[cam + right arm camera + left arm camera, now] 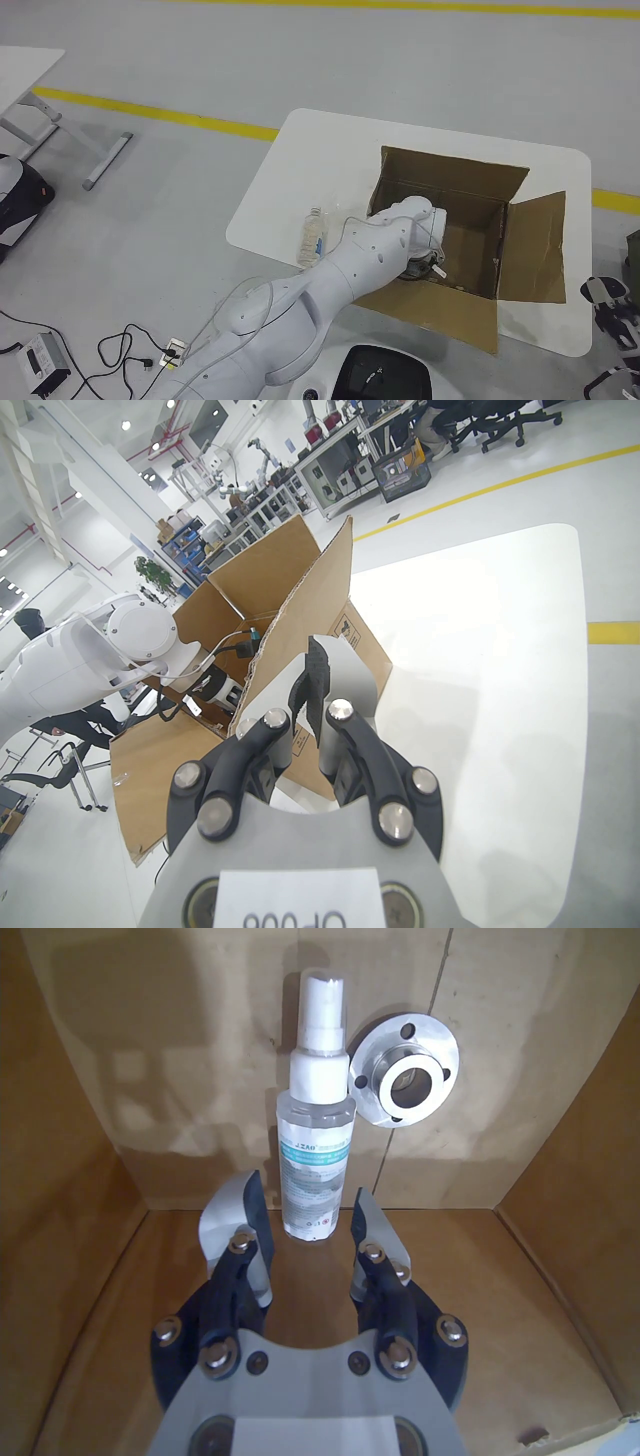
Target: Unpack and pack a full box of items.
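Cardboard box (455, 168) stands open on the white table (300, 180), flaps out. Left arm (370, 255) goes in over the near wall.

Left gripper (309, 1188) is inside the box (75, 1128), pointing at the floor, fingers (257, 1208) spread apart and holding nothing. Spray bottle (312, 1153), clear with a white pump and clear cap, lies on the box floor. Its base end sits between the fingertips with a gap each side; can't confirm any touch. Metal flange (405, 1070), round with bolt holes and a raised hub, lies just beside the bottle's neck.

Right gripper (322, 655) is outside the box (300, 600), over the table (475, 625) near an upright flap. Its pads are pressed together with nothing between them.

Clear plastic bottle (313, 235) lies on its side on the table, near the box's left wall.
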Controlling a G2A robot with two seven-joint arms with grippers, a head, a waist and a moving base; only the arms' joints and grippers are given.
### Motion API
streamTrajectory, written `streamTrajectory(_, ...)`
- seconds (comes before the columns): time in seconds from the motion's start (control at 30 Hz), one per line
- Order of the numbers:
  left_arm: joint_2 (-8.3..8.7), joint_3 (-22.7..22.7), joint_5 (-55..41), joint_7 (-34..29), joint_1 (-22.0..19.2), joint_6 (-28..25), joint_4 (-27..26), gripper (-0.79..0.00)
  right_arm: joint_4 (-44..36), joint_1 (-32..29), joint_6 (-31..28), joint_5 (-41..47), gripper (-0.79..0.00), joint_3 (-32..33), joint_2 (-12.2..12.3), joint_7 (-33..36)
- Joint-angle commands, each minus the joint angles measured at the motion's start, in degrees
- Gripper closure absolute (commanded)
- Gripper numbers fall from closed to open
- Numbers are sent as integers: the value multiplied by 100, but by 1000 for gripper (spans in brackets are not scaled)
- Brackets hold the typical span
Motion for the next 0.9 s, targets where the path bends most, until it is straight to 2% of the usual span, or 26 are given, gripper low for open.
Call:
streamTrajectory(0.0, -14, -6, -1, 40, 0, -31, 34, -376, 0, 0, 0, 0, 0, 0, 0, 0)
streamTrajectory(0.07, -32, -6, 8, 90, -3, -60, 73, -382, 0, 0, 0, 0, 0, 0, 0, 0)
streamTrajectory(0.13, -53, 11, 61, 171, -8, -19, 142, -425, 0, 0, 0, 0, 0, 0, 0, 0)
streamTrajectory(0.2, -75, -14, 13, 200, -17, -48, 187, -388, 0, 0, 0, 0, 0, 0, 0, 0)
streamTrajectory(0.37, -129, -41, -30, 291, -56, -134, 292, -391, 0, 0, 0, 0, 0, 0, 0, 0)
streamTrajectory(0.47, -163, -44, -25, 334, -97, -146, 336, -413, 0, 0, 0, 0, 0, 0, 0, 0)
streamTrajectory(0.53, -183, -31, 29, 453, -105, -148, 402, -483, 0, 0, 0, 0, 0, 0, 0, 0)
streamTrajectory(0.63, -219, -44, 5, 527, -116, -203, 530, -489, 0, 0, 0, 0, 0, 0, 0, 0)
streamTrajectory(0.67, -232, -51, -5, 558, -125, -199, 571, -459, 0, 0, 0, 0, 0, 0, 0, 0)
streamTrajectory(0.73, -260, -59, -22, 637, -132, -224, 653, -446, 0, 0, 0, 0, 0, 0, 0, 0)
streamTrajectory(0.87, -324, -69, -61, 739, -168, -276, 810, -493, 0, 0, 0, 0, 0, 0, 0, 0)
